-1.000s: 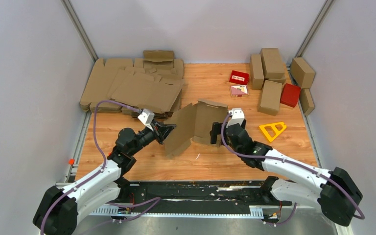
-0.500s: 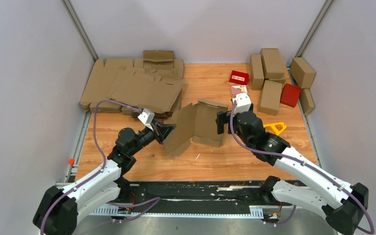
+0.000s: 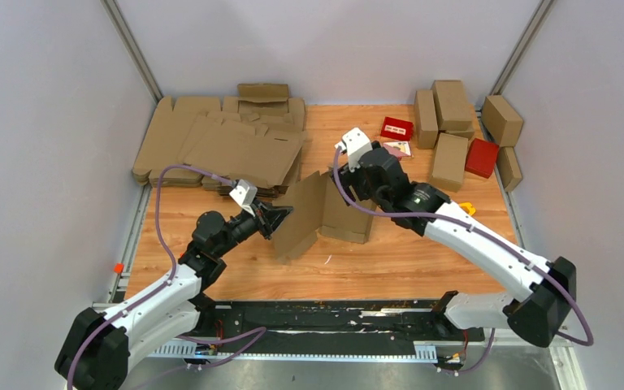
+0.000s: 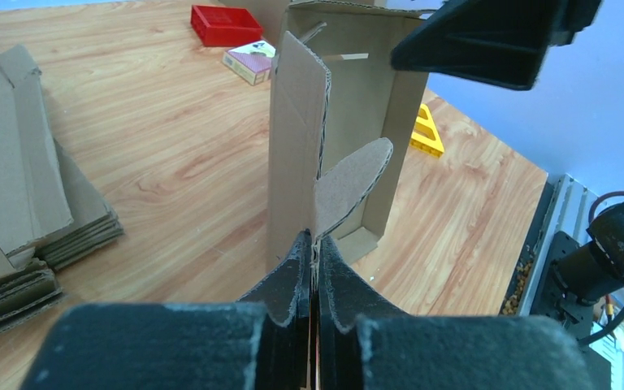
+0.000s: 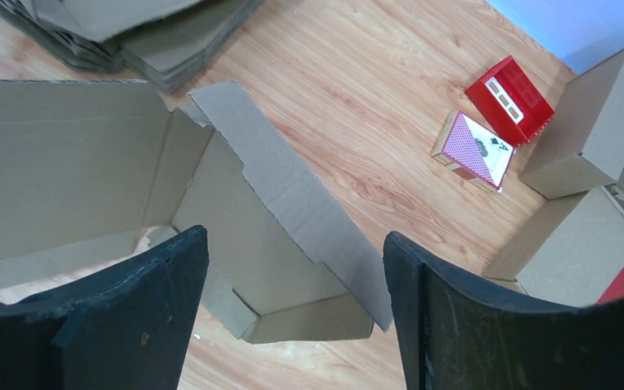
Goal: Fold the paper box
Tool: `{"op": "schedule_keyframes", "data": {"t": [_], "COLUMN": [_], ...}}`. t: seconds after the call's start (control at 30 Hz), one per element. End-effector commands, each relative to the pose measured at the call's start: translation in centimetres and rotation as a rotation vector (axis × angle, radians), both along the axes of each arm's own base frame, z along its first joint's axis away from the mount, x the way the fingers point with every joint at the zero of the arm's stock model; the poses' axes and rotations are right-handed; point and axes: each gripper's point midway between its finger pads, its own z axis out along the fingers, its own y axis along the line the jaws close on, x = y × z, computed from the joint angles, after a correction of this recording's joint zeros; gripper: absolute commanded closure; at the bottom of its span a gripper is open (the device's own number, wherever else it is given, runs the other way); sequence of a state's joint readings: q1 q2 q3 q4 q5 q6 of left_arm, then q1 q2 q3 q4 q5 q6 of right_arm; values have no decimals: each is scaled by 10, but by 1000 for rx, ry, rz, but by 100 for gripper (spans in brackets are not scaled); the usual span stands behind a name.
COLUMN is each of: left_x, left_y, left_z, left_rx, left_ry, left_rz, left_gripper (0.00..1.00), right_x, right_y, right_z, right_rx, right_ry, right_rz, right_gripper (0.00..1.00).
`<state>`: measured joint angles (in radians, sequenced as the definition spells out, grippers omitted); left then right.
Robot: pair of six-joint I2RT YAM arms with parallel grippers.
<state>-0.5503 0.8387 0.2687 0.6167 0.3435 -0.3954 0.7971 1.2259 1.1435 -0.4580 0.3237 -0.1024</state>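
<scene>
The paper box [image 3: 337,213] is a half-formed brown cardboard tray in the middle of the table, with its wide lid panel [image 3: 299,218] raised on the left. My left gripper [image 3: 279,216] is shut on the lid panel's near edge; the left wrist view shows the fingers [image 4: 292,276] pinching the cardboard beside a rounded tab [image 4: 349,183]. My right gripper [image 3: 353,174] hovers over the box's far right side. Its jaws [image 5: 294,237] stand open above a loose side flap [image 5: 292,191], touching nothing.
A stack of flat brown blanks [image 3: 219,146] lies at the back left. Finished brown boxes [image 3: 447,122], two red boxes [image 3: 396,127] [image 3: 482,157] and a card pack [image 3: 398,149] sit at the back right. A yellow triangle [image 4: 424,134] lies right of the box.
My right arm has swung from the box's right side up and leftward over its far edge, jaws narrowing slightly. The left gripper and the lid panel have stayed put.
</scene>
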Motion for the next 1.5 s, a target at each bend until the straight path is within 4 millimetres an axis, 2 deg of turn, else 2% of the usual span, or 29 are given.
{"op": "schedule_keyframes", "data": {"t": [0.0,0.3,0.6,0.67,0.8,0.87,0.97,1.07,1.23,1.37,1.47], "left_x": [-6,-5,-4,-4,-5,-6,-4,-3,8,19,16], "left_y": [-6,-7,-7,-7,-7,-7,-5,0,28,69,103], "left_z": [-1,-2,-4,-4,-4,-4,-3,0,6,7,9], "left_rx": [14,14,14,12,12,9,4,3,0,25,45], "left_ry": [25,32,40,40,39,41,41,37,49,163,305], "left_rz": [-43,-44,-42,-41,-45,-45,-30,-1,179,428,616], "left_gripper": [93,90,86,83,78,70,44,28,1,0,0], "right_x": [14,26,28,28,30,30,28,25,12,4,-3], "right_y": [-3,2,1,0,-4,-6,-11,-18,-32,-43,-54], "right_z": [12,5,3,2,2,0,-4,-11,-39,-63,-81], "right_rx": [-125,-172,-164,-165,-171,-175,-181,-173,-97,-56,-25], "right_ry": [-64,-79,-82,-82,-82,-77,-64,-40,67,129,191], "right_rz": [-5,-20,-40,-49,-75,-93,-118,-154,-239,-289,-363], "right_gripper": [23,43,89,94,98,100,100,100,100,100,100]}}
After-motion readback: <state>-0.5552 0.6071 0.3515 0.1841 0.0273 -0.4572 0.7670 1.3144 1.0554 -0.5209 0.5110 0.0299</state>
